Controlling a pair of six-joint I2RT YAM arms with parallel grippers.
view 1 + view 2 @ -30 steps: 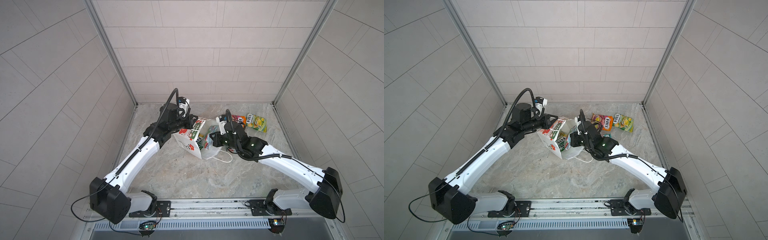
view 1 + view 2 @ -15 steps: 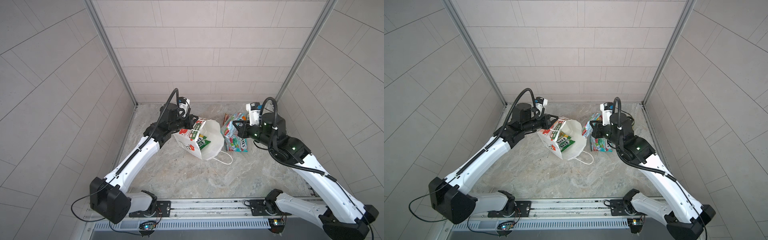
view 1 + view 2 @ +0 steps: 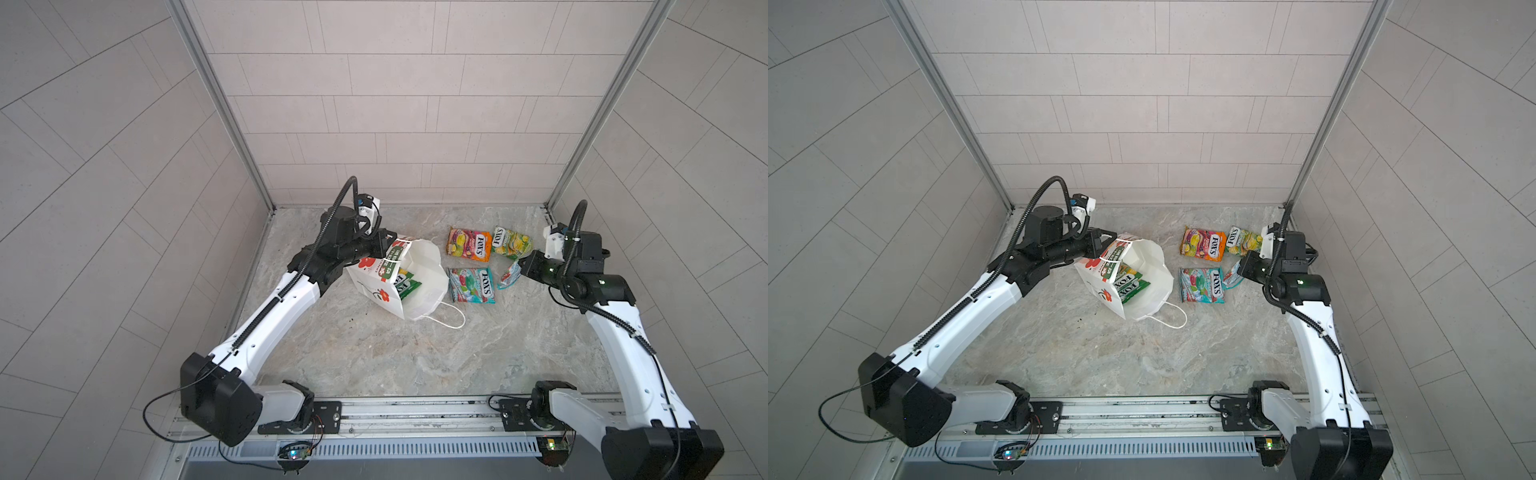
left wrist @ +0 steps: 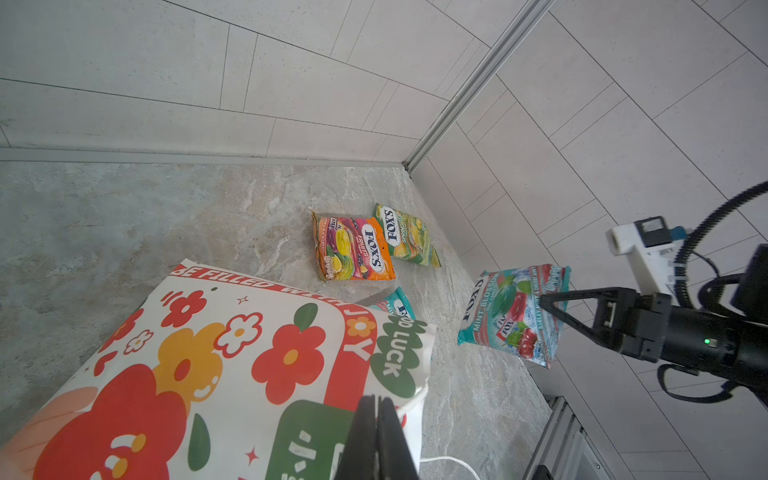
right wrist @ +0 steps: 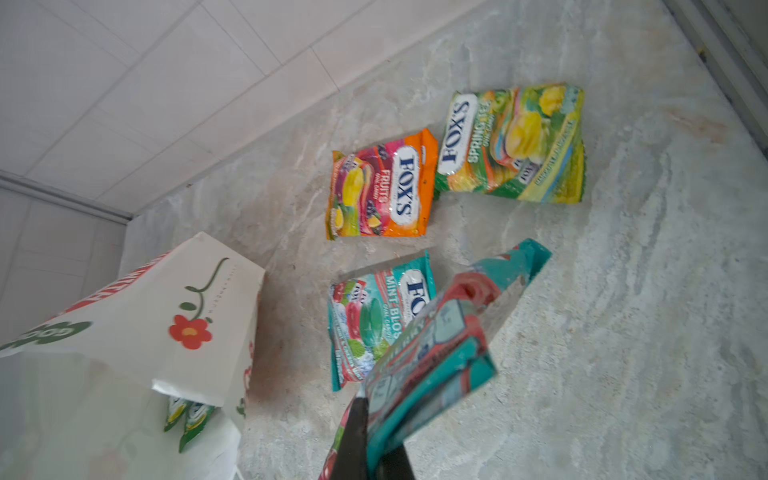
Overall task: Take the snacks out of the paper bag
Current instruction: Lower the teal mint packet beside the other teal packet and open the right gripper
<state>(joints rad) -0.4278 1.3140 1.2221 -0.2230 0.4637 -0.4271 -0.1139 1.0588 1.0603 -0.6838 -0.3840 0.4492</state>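
The right gripper (image 3: 520, 266) has its jaws pinched on one edge of a teal packet (image 3: 509, 276), which juts out ahead of the fingertips, clear of the table (image 3: 415, 353). Bare marble lies just below it, beside the lying teal packet (image 3: 471, 284), the orange-pink packet (image 3: 469, 244) and a green-yellow packet (image 3: 511, 242), so setting it down looks next. To the left of those, the left gripper (image 3: 384, 248) is pressed shut on the rim of the paper bag (image 3: 376, 286), tipping its mouth toward the right jaws. Two green packets (image 3: 407, 284) lie inside.
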